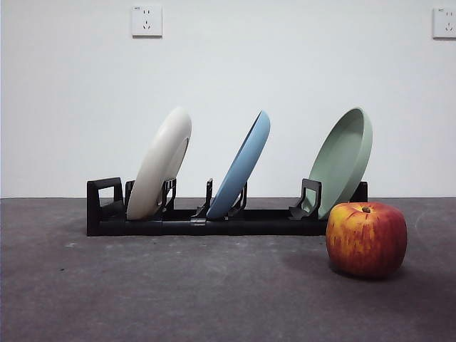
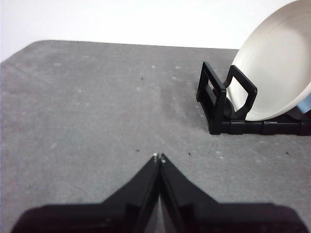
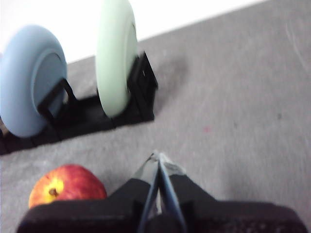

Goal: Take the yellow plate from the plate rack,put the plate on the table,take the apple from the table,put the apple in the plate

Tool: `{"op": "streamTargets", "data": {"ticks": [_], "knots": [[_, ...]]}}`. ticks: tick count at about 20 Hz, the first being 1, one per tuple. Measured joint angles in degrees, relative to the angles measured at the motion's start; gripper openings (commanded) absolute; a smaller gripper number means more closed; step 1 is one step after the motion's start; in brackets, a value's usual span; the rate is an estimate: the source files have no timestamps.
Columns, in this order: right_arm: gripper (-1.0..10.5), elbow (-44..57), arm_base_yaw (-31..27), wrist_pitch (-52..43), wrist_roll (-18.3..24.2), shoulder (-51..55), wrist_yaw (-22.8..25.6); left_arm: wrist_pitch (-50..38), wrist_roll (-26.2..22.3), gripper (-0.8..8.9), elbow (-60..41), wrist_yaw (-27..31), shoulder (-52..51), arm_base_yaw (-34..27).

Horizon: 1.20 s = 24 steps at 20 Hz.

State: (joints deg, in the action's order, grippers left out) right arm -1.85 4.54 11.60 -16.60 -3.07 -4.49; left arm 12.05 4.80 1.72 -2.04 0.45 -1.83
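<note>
Beside my black plate rack (image 1: 206,221): cream yellow plate (image 1: 160,164), light blue plate (image 1: 242,165), sage green plate (image 1: 343,158), red-and-yellow streaked apple (image 1: 366,239).

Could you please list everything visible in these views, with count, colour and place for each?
yellow plate: one, cream with a faint yellow tint, leaning in the plate rack's left slot in the front view.
light blue plate: one, leaning in the middle slot.
sage green plate: one, leaning in the right slot.
plate rack: one, black, long and low on the table.
apple: one, red streaked with yellow, on the table in front of the rack's right end.
table: one, dark grey, speckled.
wall sockets: two, white, high on the wall.
left gripper: black, jaws shut, above bare table near the yellow plate's end of the rack.
right gripper: black, jaws shut, near the apple.
</note>
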Motion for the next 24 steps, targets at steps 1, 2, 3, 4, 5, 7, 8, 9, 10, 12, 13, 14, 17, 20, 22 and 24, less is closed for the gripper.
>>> {"op": "streamTargets", "data": {"ticks": [1,2,3,4,5,7,8,9,10,12,13,14,17,20,22,24], "knots": [[-0.1,-0.48,0.0,0.24,-0.5,-1.11,-0.02,0.28,0.48,-0.07,0.52,-0.28,0.35,0.0],[-0.1,-1.05,0.0,0.42,-0.79,-2.01,-0.02,0.33,0.77,-0.07,1.18,-0.57,0.79,0.0],[-0.1,-1.86,0.0,0.37,-0.98,-3.21,-0.02,0.33,0.92,-0.07,2.19,-0.72,1.4,0.0],[-0.1,-2.93,0.0,0.42,-1.09,-4.52,-0.02,0.31,1.31,-0.07,3.41,-0.79,2.14,0.0],[-0.1,-3.98,0.0,0.39,-1.22,-5.68,-0.02,0.24,1.64,-0.07,4.52,-0.83,2.84,0.0],[-0.1,-7.41,0.0,0.68,-1.44,-9.42,-0.02,0.22,2.36,-0.07,7.61,-0.96,5.77,0.0],[-0.1,-9.42,0.0,1.01,-1.46,-11.56,-0.02,0.22,2.4,-0.07,9.07,-0.96,7.89,0.0],[-0.1,-11.93,0.0,1.25,-1.51,-14.25,-0.02,0.24,2.62,-0.07,10.91,-1.03,10.71,0.0],[-0.1,-14.25,0.0,1.27,-1.6,-16.68,-0.04,-0.11,2.78,-0.07,12.72,-1.57,13.44,0.0],[-0.1,-19.19,0.0,1.7,-1.62,-21.51,-0.04,-0.63,2.82,-0.07,16.87,-3.93,19.08,0.0],[-0.1,-21.75,0.0,2.29,-1.6,-23.82,-0.15,-0.66,2.82,-0.07,19.21,-5.07,22.16,0.0],[-0.1,-23.96,0.0,2.95,-1.38,-25.94,-0.92,-0.66,2.82,-0.07,21.46,-6.32,25.05,0.0],[-0.1,-31.26,0.0,5.64,0.48,-33.4,-5.03,-0.7,2.82,-0.07,29.29,-11.58,35.5,0.0],[0.0,-37.55,0.0,9.7,3.3,-40.44,-9.42,0.02,2.84,-0.07,36.68,-18.99,45.77,0.0],[0.0,-41.31,0.0,12.48,5.31,-44.7,-14.08,1.05,2.95,-0.07,41.51,-25.05,52.09,0.09],[0.0,-44.19,0.0,14.6,6.99,-48.52,-18.97,2.82,2.99,-0.06,46.8,-29.75,58.21,0.98]]}}
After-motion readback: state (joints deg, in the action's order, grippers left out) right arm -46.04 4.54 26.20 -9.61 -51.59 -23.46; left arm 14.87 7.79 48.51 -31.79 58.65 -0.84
